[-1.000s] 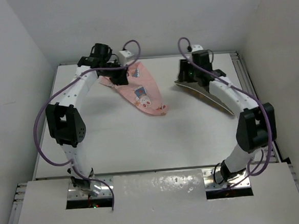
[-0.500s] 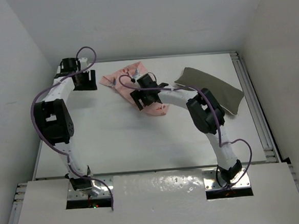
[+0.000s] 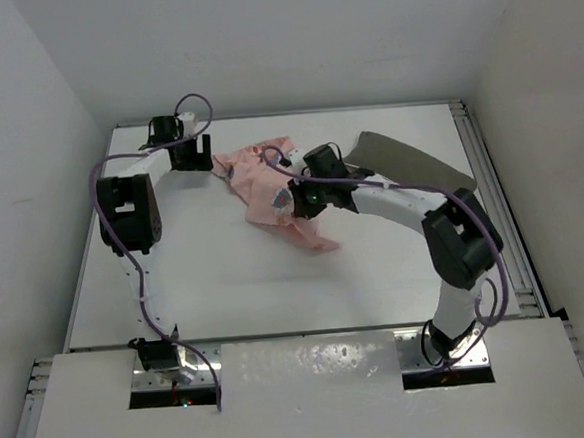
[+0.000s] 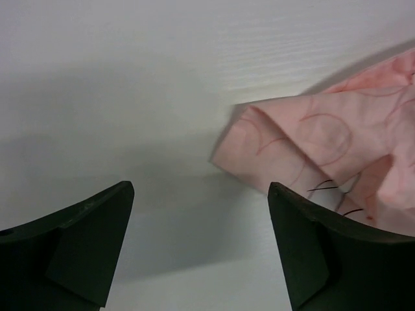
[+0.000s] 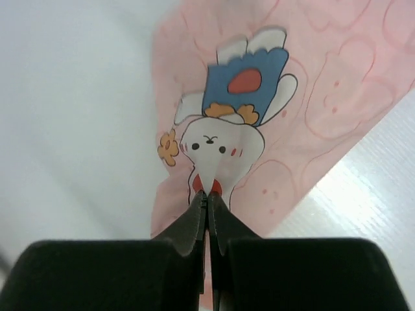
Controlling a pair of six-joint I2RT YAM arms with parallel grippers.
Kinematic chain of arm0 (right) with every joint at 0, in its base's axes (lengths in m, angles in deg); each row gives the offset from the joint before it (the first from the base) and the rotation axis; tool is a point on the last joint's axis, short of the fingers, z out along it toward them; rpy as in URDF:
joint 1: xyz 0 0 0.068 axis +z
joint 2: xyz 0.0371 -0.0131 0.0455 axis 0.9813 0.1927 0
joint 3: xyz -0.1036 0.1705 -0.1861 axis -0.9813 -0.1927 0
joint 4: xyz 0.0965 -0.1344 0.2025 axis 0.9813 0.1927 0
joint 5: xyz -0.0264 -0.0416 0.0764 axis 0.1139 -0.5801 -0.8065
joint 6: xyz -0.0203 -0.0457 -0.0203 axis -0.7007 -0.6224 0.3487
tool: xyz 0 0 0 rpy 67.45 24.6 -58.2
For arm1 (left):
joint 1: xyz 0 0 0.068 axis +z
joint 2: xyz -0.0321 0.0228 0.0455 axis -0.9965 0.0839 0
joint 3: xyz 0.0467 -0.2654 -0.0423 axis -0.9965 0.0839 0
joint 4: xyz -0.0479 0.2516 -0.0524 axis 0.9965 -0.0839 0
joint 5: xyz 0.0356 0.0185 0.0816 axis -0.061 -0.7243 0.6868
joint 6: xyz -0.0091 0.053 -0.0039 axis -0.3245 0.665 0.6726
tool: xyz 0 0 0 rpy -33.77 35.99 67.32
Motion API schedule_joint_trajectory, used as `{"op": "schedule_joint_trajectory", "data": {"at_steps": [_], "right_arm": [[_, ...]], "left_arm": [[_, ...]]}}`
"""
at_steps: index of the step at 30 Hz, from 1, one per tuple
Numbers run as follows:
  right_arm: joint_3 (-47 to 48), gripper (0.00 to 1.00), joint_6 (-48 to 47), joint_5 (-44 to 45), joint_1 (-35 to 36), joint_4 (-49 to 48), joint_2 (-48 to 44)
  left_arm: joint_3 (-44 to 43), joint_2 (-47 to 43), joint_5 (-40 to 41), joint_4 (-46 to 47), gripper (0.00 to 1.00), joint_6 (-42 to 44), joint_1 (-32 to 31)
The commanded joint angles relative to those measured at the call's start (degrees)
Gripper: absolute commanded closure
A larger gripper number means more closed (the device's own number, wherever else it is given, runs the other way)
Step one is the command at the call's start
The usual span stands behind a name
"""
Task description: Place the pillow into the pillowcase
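Top external view showed you the pillowcase (image 3: 259,181) lying crumpled on the table (image 3: 226,274), toward the far side and about midway across. The pillow (image 3: 419,170) lay flat to its right, outside the case and partly hidden under your right arm. Your right gripper (image 5: 207,194) sat over the case's near-right part. In the right wrist view its fingertips were pressed together on a small peak of the pink cloth, right at the printed rabbit's chin. Your left gripper (image 4: 201,188) was at the case's far-left corner, low over the table, jaws spread wide with nothing between them. In the left wrist view the folded corner of the cloth lay just ahead, closer to the finger on the right of that view.
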Motion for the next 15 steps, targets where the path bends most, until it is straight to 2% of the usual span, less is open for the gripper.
{"op": "schedule_joint_trajectory", "data": {"at_steps": [1,5,9,11,12,14,15], "right_arm": [[-3.42,1.0,3.31,-16.8,-2.87,-7.03,-7.16],[-7.02,1.0,11.05,-18.77,-7.17,-12.64,-11.04],[-7.83,1.0,17.73,-20.26,-11.31,-17.32,-10.17],[-7.56,1.0,19.93,-21.49,-12.45,-18.81,-9.46],[-7.82,1.0,22.38,-21.93,-13.5,-19.77,-9.46],[-9.74,1.0,25.12,-22.11,-14.65,-24.23,-9.9],[-10.54,1.0,26.96,-21.5,-15.61,-25.48,-10.51]], "left_arm": [[-4.19,1.45,-5.31,3.91,0.17,1.24,-2.74],[-6.75,4.01,-3.65,-1.72,0.16,5.98,-7.3],[-5.16,4.88,0.12,-0.6,0.13,9.07,-9.94],[-6.82,6.64,0.22,-0.23,0.19,8.19,-9.86],[-7.62,7.26,-1.44,-0.76,0.25,7.32,-9.86],[-9.37,8.93,-3.2,-1.46,0.63,6.87,-10.03],[-9.64,9.11,-3.47,-1.55,0.88,6.87,-9.95]]}}
